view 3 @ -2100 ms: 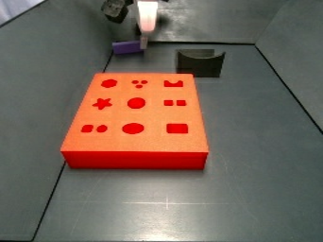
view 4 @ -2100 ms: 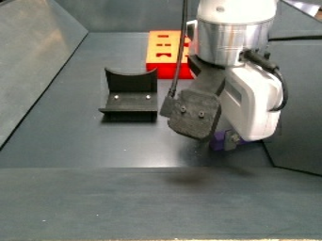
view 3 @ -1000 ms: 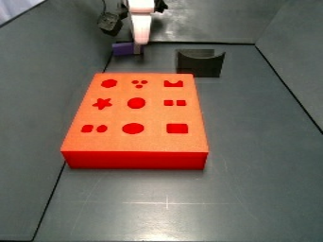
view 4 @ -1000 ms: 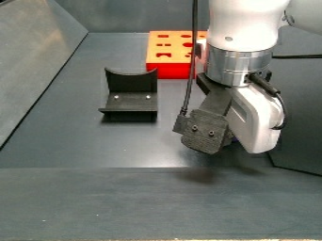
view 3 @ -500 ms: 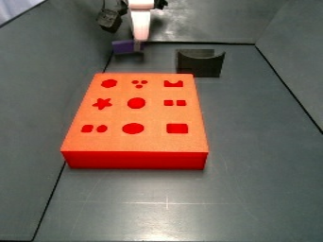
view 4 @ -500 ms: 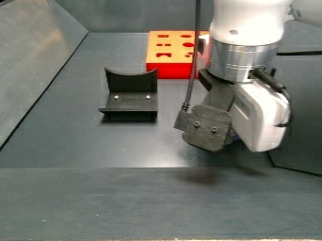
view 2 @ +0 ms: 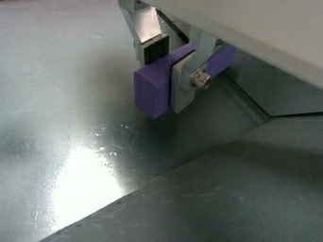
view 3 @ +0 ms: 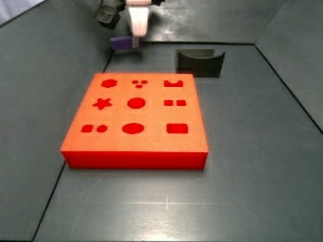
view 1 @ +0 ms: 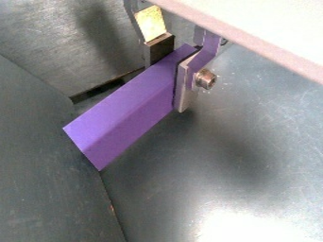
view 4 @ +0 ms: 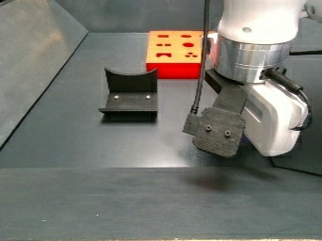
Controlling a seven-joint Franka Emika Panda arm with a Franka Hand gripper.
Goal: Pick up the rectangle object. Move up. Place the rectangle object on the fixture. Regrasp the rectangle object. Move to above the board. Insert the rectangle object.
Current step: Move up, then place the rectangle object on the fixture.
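pincer (view 1: 172,60): upper body cut off by the edge in both wrist views; in a side view hidden behind the arm's wrist housing (view 4: 258,104) | purple block (view 3: 123,43): small, partly behind the arm | board (view 4: 180,49): partly hidden by the arm | arm: cropped at the top edge in both side views

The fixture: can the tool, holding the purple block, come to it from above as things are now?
Probably yes. The tool holds the rectangle object raised off the floor, and the fixture stands alone beside the board, with nothing over its notch.
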